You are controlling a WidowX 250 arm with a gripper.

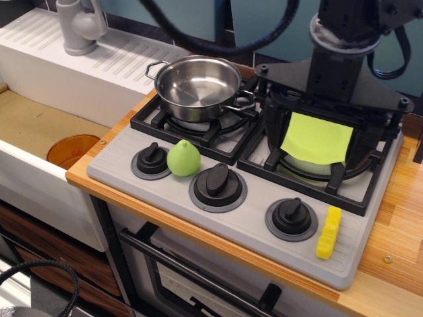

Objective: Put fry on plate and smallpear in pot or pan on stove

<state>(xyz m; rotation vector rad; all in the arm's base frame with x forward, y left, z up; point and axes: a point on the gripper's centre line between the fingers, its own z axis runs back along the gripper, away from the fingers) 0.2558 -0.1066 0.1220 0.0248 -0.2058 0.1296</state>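
Note:
The lime-green plate (317,139) is tilted over the right burner of the grey stove (119,168). My gripper (325,113) stands right above it and is wide open; the black fingers show on either side of the plate. The light-green smallpear (183,158) stands on the stove's front panel between the left and middle knobs. The yellow fry (328,232) lies at the front right of the stove, right of the third knob. The steel pan (197,86) sits empty on the left burner.
An orange round dish (71,150) lies in the sink at the left, with a grey tap (78,26) behind it. Three black knobs (217,181) line the stove front. The wooden counter (396,238) runs along the right.

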